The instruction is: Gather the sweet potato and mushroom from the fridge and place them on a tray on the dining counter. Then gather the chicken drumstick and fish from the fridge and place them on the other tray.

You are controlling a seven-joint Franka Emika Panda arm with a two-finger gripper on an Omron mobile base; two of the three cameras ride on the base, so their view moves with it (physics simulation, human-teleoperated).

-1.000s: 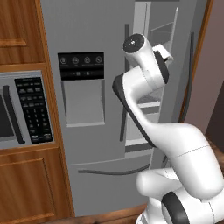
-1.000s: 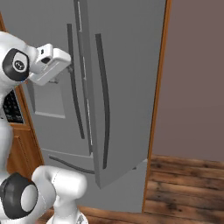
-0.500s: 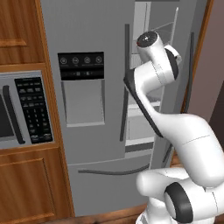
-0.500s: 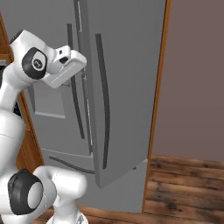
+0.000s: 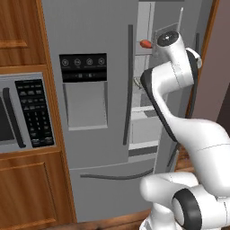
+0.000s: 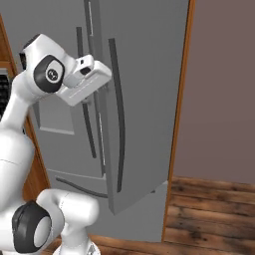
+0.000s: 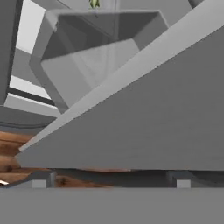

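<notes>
I am at the first step: fetching from the fridge (image 5: 99,134). Its right door (image 6: 144,99) stands ajar, and my arm is outside, in front of the door's edge, at upper right of the left base view. The gripper (image 7: 109,181) is spread wide and holds nothing; its tips sit at the bottom of the hand view, under a grey door bin (image 7: 96,57). A small orange-red item (image 5: 145,43), possibly the sweet potato, lies on an upper shelf. Next I judge the door needs swinging wider before reaching in.
</notes>
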